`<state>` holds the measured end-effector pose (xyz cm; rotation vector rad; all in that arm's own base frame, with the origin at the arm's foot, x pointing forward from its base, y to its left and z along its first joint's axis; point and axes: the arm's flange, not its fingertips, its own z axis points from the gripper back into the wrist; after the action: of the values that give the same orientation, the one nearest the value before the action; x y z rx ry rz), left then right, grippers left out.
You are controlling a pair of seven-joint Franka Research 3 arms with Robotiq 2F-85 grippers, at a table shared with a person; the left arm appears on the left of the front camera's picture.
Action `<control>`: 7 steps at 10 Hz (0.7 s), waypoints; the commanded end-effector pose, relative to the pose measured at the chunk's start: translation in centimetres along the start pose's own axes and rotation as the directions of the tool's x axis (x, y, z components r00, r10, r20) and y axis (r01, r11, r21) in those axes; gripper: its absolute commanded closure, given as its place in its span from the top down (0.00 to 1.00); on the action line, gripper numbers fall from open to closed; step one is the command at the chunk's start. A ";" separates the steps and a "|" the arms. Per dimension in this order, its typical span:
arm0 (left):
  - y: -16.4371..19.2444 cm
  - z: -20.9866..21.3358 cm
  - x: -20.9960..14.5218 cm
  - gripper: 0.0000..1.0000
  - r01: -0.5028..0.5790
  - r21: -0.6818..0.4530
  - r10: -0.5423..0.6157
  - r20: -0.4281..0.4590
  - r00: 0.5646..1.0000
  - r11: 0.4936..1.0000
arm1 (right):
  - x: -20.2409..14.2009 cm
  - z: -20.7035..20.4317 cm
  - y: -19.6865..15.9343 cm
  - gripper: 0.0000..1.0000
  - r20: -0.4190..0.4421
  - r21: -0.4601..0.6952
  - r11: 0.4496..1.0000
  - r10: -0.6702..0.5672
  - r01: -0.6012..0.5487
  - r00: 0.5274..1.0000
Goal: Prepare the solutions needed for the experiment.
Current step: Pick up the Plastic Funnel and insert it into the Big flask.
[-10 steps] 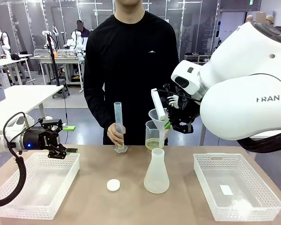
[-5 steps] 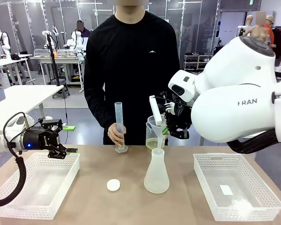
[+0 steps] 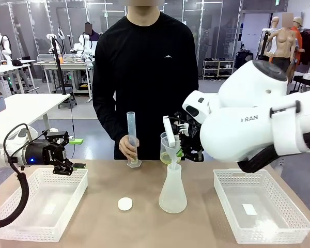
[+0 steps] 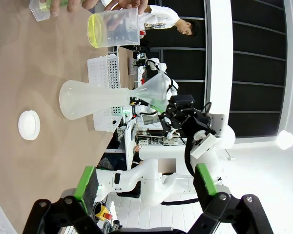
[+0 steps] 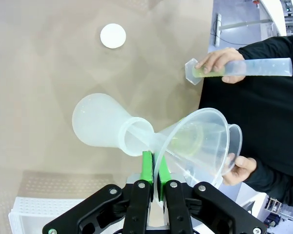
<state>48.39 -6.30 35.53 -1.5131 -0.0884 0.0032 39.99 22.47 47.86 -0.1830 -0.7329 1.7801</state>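
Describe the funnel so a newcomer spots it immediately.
On the table, find the frosted conical flask at its middle. The funnel is the clear cone with its stem at that flask's mouth, its rim pinched by the right gripper. Unlike the beaker behind, it tapers to a spout.

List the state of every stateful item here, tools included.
left tool: open, empty.
right tool: shut on rim of clear plastic funnel.
frosted white conical flask: upright, uncapped, funnel stem in its mouth.
clear plastic beaker: held by person, pale yellow-green liquid at bottom.
clear graduated cylinder: upright on table, person's hand steadying it.
white round cap: off, lying on table.
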 end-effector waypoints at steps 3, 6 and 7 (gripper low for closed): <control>-0.1 -0.1 0.1 1.00 0.020 -0.008 -0.020 0.019 1.000 1.000 | -0.8 -1.8 0.6 0.05 0.010 0.000 1.000 0.003 -0.003 1.000; -0.1 -0.1 0.1 1.00 0.020 -0.008 -0.020 0.019 1.000 1.000 | -0.9 -2.2 1.0 0.05 0.010 0.021 1.000 -0.019 0.019 1.000; -0.1 -0.1 0.1 1.00 0.020 -0.008 -0.020 0.019 1.000 1.000 | -0.9 -2.2 1.3 0.05 0.012 0.018 1.000 -0.021 0.021 1.000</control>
<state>48.39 -6.30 35.53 -1.5131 -0.0884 0.0032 40.59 22.63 45.75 -0.1527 -0.7045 1.7702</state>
